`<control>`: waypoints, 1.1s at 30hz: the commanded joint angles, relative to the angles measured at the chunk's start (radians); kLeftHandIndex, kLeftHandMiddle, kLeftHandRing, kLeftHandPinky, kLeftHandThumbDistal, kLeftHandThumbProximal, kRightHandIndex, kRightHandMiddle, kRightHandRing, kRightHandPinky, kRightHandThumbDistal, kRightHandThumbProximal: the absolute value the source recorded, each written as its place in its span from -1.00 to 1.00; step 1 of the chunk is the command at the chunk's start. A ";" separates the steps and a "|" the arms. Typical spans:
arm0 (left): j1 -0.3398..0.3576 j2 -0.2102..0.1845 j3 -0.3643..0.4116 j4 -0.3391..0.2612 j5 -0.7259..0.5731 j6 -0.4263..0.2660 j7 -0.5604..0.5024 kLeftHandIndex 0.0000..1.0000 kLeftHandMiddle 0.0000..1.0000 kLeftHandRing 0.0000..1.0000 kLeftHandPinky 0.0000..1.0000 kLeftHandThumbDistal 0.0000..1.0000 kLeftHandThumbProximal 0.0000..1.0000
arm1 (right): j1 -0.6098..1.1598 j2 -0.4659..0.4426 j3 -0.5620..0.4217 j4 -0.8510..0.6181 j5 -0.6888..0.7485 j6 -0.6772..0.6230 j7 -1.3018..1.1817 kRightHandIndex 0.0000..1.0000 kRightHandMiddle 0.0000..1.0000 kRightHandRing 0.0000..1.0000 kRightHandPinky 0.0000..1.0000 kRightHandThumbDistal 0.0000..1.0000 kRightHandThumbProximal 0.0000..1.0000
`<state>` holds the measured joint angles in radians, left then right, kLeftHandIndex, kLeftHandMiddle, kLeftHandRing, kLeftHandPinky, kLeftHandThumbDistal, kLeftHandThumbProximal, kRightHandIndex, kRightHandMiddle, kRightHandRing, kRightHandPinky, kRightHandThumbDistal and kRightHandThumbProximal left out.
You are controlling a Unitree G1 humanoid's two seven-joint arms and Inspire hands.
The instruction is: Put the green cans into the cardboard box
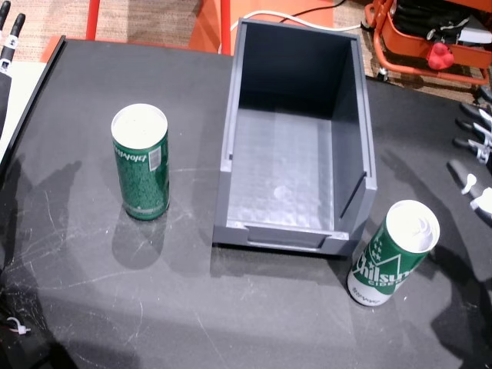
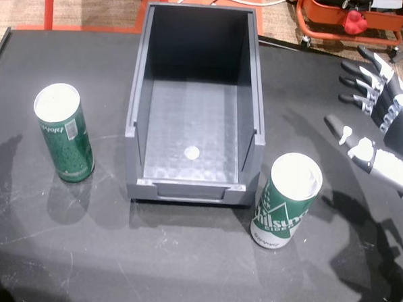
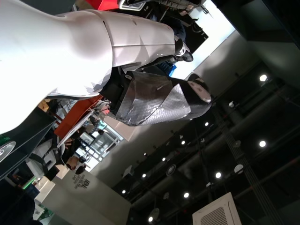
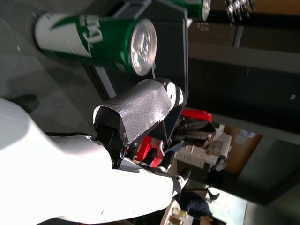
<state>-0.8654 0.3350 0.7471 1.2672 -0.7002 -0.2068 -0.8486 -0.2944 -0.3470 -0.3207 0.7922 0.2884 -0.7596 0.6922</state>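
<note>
Black tabletop (image 2: 194,259) carries our empty box (image 2: 192,104). Green cans (image 2: 64,133) (image 2: 285,201) flank it; our right hand (image 2: 379,125) hovers spread, left hand's state unclear.

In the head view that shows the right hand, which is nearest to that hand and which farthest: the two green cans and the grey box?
From the right hand:
1. Right green can, beside the box's front right corner.
2. Grey box, mid-table.
3. Left green can, beyond the box's left wall.

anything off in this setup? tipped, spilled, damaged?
Nothing stands out. Both cans stand upright on the table: left can and right can, either side of the bin, which is empty. No spill. The container is a grey plastic bin, not cardboard. The right robot hand is open, clear of the cans.
</note>
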 commanded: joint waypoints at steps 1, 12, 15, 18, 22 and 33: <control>0.015 0.009 -0.005 -0.007 0.011 0.003 -0.010 1.00 1.00 1.00 1.00 -0.50 0.50 | 0.022 -0.004 0.010 -0.030 0.001 0.017 -0.009 0.60 0.72 0.76 0.95 0.73 0.60; 0.023 0.014 -0.017 -0.009 0.026 -0.026 -0.021 1.00 1.00 1.00 1.00 -0.44 0.63 | 0.051 -0.037 0.047 -0.062 -0.047 0.020 -0.037 0.64 0.75 0.76 0.97 1.00 0.55; 0.023 0.015 -0.017 -0.011 0.019 -0.019 -0.020 1.00 1.00 1.00 1.00 -0.45 0.60 | 0.068 -0.040 0.049 -0.091 -0.029 0.039 -0.021 0.67 0.76 0.77 0.98 1.00 0.48; 0.025 0.016 -0.022 -0.013 0.023 -0.031 -0.018 1.00 1.00 1.00 1.00 -0.48 0.64 | 0.097 -0.051 0.041 -0.125 -0.007 0.062 0.004 0.69 0.76 0.79 1.00 1.00 0.33; 0.026 0.019 -0.026 -0.013 0.023 -0.033 -0.013 1.00 1.00 1.00 1.00 -0.48 0.64 | 0.149 -0.079 0.036 -0.176 -0.013 0.075 0.006 0.75 0.80 0.82 1.00 0.99 0.19; 0.028 0.021 -0.032 -0.017 0.016 -0.031 0.012 1.00 1.00 1.00 1.00 -0.53 0.60 | 0.214 -0.101 0.041 -0.281 0.049 0.154 0.071 0.83 0.86 0.89 1.00 1.00 0.22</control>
<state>-0.8530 0.3457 0.7175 1.2650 -0.6988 -0.2403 -0.8414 -0.1026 -0.4279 -0.2846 0.5308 0.3183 -0.6264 0.7466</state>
